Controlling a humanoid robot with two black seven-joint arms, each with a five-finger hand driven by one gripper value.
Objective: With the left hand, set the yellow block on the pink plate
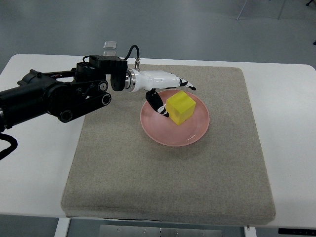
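A white bench carries a grey square fabric mat. On the mat sits a round pink plate holding the yellow cube block. The left robot hand flanks the block, fingers spread apart.

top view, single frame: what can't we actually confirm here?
- Contact between the left robot hand and the yellow block: thumb and fingers sit close around it, open and not gripping, but whether they touch it can't be told.
- Block's underside: hidden by the block itself, so full seating on the pink plate is unconfirmed.
- Small clear object beyond the mat: too small to identify.
- Right arm: out of frame.
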